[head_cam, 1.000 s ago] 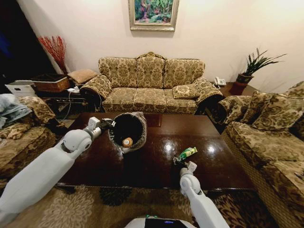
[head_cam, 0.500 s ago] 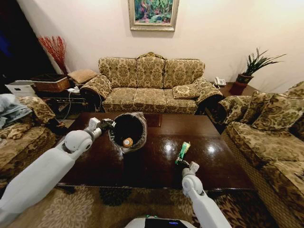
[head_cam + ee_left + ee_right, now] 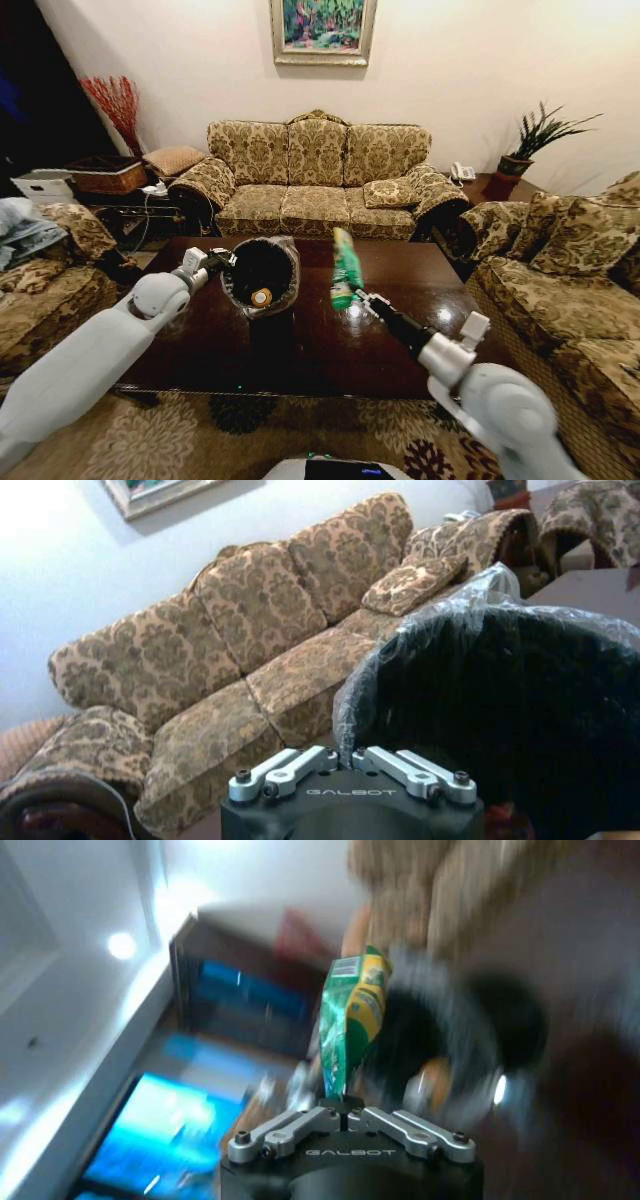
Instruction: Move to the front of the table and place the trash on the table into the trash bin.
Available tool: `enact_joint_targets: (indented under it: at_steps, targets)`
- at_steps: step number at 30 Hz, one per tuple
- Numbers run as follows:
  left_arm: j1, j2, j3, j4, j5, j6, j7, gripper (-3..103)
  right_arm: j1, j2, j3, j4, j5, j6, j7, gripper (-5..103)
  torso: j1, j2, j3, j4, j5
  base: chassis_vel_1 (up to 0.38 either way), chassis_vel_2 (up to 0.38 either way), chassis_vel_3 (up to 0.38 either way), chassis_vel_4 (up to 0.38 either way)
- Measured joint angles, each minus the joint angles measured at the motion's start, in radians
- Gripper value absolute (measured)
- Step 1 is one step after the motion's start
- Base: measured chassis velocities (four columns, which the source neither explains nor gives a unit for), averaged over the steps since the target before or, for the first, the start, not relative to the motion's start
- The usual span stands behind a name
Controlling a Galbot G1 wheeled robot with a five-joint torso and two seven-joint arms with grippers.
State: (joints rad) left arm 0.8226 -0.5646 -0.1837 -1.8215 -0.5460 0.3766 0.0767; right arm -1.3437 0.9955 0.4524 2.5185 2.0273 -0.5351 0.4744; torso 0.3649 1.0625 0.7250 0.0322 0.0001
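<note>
The black trash bin with its clear liner hangs tilted over the dark brown table, mouth toward me. My left gripper is shut on its rim, and the left wrist view shows that gripper pinching the plastic-lined edge of the trash bin. A brown orange-labelled bottle lies inside. My right gripper is shut on the lower end of a green packet, held upright above the table just right of the bin. In the right wrist view, the gripper clamps the green packet, with the bin blurred behind.
A patterned sofa stands behind the table, another sofa to the right and an armchair to the left. A woven basket sits at the back left, a potted plant at the back right. A patterned rug lies in front.
My right arm has lifted the green packet off the table and swung it up and left toward the bin. The left arm keeps holding the tilted bin.
</note>
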Motion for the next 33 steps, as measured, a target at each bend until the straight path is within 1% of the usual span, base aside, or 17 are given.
enact_joint_targets:
  at_steps: [1, 4, 7, 10, 11, 16, 18, 19, 21, 22, 25, 27, 28, 29, 30, 32, 33]
  targets:
    - [0.0, 0.0, 0.0, 0.0, 0.0, 0.0, 0.0, 2, 0.0, 0.0, 0.0, 0.0, 0.0, 0.0, 0.0, 0, 0.0, 0.0, 0.0, 0.0, 0.0, 0.0, 0.0, 0.0, 0.0]
    - [-0.02, 0.0, 0.028, -0.002, 0.01, -0.004, 0.001, 2, 0.032, 0.007, -0.068, -0.001, 0.094, -0.008, 0.042, 0, 0.0, 0.0, 0.0, -0.0005, 0.0001, 0.0, 0.0, 0.0, 0.0]
    - [-0.02, 0.001, 0.032, -0.015, 0.02, -0.015, 0.003, 2, 0.05, 0.031, -0.114, -0.012, 0.107, -0.005, 0.055, 0, 0.0, 0.0, 0.0, -0.0002, -0.0003, 0.0, 0.0, 0.0, 0.0]
    - [-0.008, 0.004, 0.032, -0.046, 0.06, -0.051, 0.026, 2, 0.088, 0.086, -0.185, -0.074, 0.067, 0.014, 0.072, 0, 0.0, 0.0, 0.0, 0.0001, -0.0001, 0.0, 0.0, 0.0, 0.0]
    - [-0.008, 0.004, 0.032, -0.046, 0.06, -0.051, 0.026, 2, 0.088, 0.086, -0.185, -0.074, 0.067, 0.014, 0.072, 0, 0.0, 0.0, 0.0, 0.0001, -0.0001, 0.0, 0.0, 0.0, 0.0]
    - [-0.006, 0.01, 0.034, -0.089, 0.106, -0.086, 0.046, 2, 0.136, 0.162, -0.249, -0.167, -0.004, 0.041, 0.106, 0, 0.0, 0.0, 0.0, -0.0003, -0.0001, 0.0, 0.0, 0.0, 0.0]
    - [-0.008, 0.013, 0.035, -0.093, 0.106, -0.108, 0.054, 2, 0.179, 0.212, -0.272, -0.234, -0.045, 0.057, 0.097, 0, 0.0, 0.0, 0.0, -0.0003, -0.0001, 0.0, 0.0, 0.0, 0.0]
    - [-0.008, 0.013, 0.035, -0.093, 0.106, -0.108, 0.054, 2, 0.179, 0.212, -0.272, -0.234, -0.045, 0.057, 0.097, 0, 0.0, 0.0, 0.0, -0.0003, -0.0001, 0.0, 0.0, 0.0, 0.0]
    - [0.0, 0.012, 0.032, -0.089, 0.098, -0.131, 0.064, 2, 0.232, 0.278, -0.286, -0.294, -0.067, 0.072, 0.118, 0, 0.0, 0.0, 0.0, 0.0, -0.0001, 0.0, 0.0, 0.0, 0.0]
    - [0.0, 0.012, 0.032, -0.089, 0.098, -0.131, 0.064, 2, 0.232, 0.278, -0.286, -0.294, -0.067, 0.072, 0.118, 0, 0.0, 0.0, 0.0, 0.0, -0.0001, 0.0, 0.0, 0.0, 0.0]
    - [0.013, 0.004, 0.02, -0.096, 0.086, -0.143, 0.074, 2, 0.283, 0.335, -0.328, -0.363, -0.126, 0.103, 0.115, 0, 0.0, 0.0, 0.0, 0.0001, -0.0004, 0.0, 0.0, 0.0, 0.0]
    - [0.015, 0.002, 0.018, -0.099, 0.08, -0.143, 0.077, 2, 0.296, 0.352, -0.337, -0.384, -0.146, 0.109, 0.103, 0, 0.0, 0.0, 0.0, 0.0002, -0.0003, 0.0, 0.0, 0.0, 0.0]
    - [0.016, 0.001, 0.017, -0.101, 0.077, -0.144, 0.08, 2, 0.304, 0.361, -0.344, -0.396, -0.16, 0.11, 0.094, -3, 0.0, 0.0, 0.0, 0.0001, -0.0003, 0.0, 0.0, 0.0, 0.0]
    - [0.016, 0.001, 0.016, -0.102, 0.074, -0.144, 0.083, 2, 0.308, 0.363, -0.35, -0.405, -0.172, 0.109, 0.083, 1, 0.0, 0.0, 0.0, 0.0, -0.0003, 0.0, 0.0, 0.0, 0.0]
    - [0.016, 0.001, 0.016, -0.102, 0.074, -0.144, 0.083, 2, 0.308, 0.363, -0.35, -0.405, -0.172, 0.109, 0.083, 1, 0.0, 0.0, 0.0, 0.0, -0.0003, 0.0, 0.0, 0.0, 0.0]
    - [0.016, 0.003, 0.012, -0.096, 0.073, -0.145, 0.091, 2, 0.308, 0.352, -0.354, -0.407, -0.185, 0.097, 0.062, 12, 0.0, 0.0, 0.0, -0.0002, 0.0, 0.0, 0.0, 0.0, 0.0]
    - [0.016, 0.002, 0.012, -0.092, 0.073, -0.145, 0.093, 2, 0.307, 0.347, -0.355, -0.409, -0.197, 0.093, 0.051, 12, 0.0, 0.0, 0.0, -0.0002, 0.0, 0.0, 0.0, 0.0, 0.0]
